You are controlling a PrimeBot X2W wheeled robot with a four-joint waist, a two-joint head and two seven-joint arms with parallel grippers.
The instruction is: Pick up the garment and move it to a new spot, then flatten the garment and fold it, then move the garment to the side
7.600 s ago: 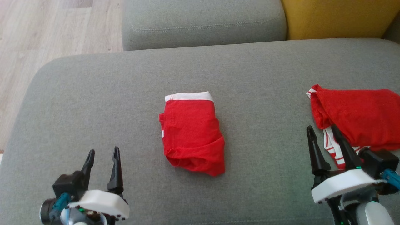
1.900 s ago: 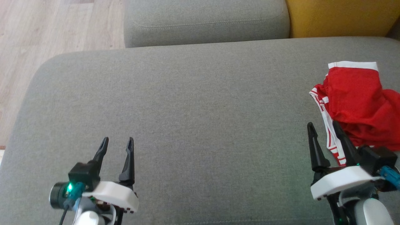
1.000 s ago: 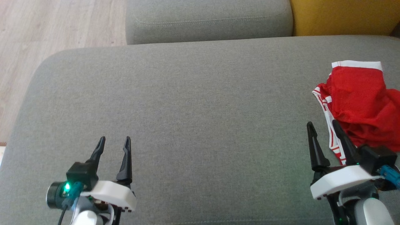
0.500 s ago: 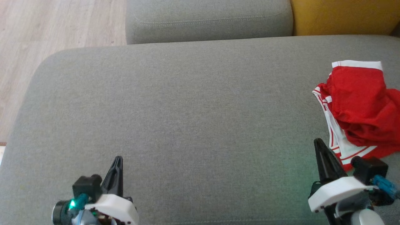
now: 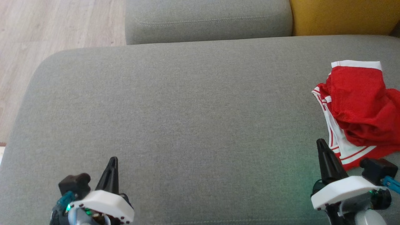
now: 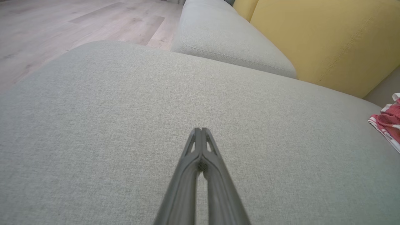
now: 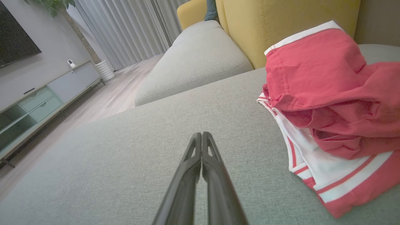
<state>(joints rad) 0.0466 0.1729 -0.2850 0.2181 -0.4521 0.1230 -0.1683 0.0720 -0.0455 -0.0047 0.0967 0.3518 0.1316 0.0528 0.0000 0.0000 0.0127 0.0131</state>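
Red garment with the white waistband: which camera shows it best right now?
Right wrist view: the red garment is close and large, lying atop a striped piece. Head view has it small at the right edge, partly cropped; left wrist view catches a red sliver at its right edge.

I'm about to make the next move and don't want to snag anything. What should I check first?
1. Left pincer shut, empty: ok.
2. Right pincer shut, empty, apart from the cloth: ok.
3. Folded red garment set at the right side of the grey cushion: ok.
4. Its fold tidy: not ok, it lies rumpled over the striped garment beneath.
5. Whole pile in head view: not ok, cut at the right edge.
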